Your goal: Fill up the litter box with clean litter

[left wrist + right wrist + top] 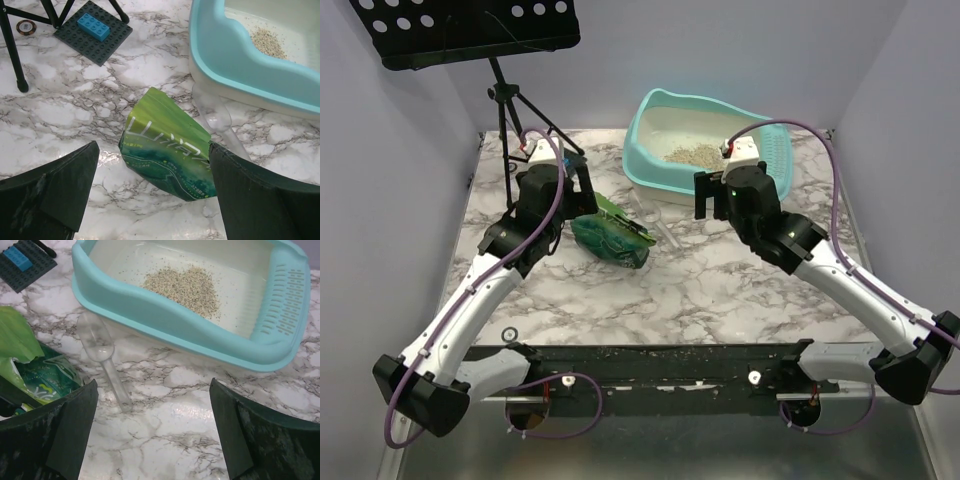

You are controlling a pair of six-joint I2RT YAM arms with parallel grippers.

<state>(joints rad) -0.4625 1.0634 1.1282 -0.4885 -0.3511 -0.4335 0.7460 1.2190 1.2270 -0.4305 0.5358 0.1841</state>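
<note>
The turquoise litter box (642, 165) stands at the back right, and a small pile of beige clean litter (692, 153) lies inside it. It also shows in the right wrist view (150, 310) with the litter (186, 285), and in the left wrist view (235, 65). A green foil bag (610, 238) lies on the table left of centre. A clear scoop (660, 225) lies between the bag and the box. My left gripper (152, 185) is open over the bag (165, 145), with its right finger at the bag's edge. My right gripper (152, 425) is open and empty above bare table, near the scoop (102, 355).
A black music stand on a tripod (510, 100) stands at the back left. A dark baseplate with a blue brick (92, 30) lies by its feet. Pale marks show on the black strip (650, 352) at the near edge. Walls enclose three sides.
</note>
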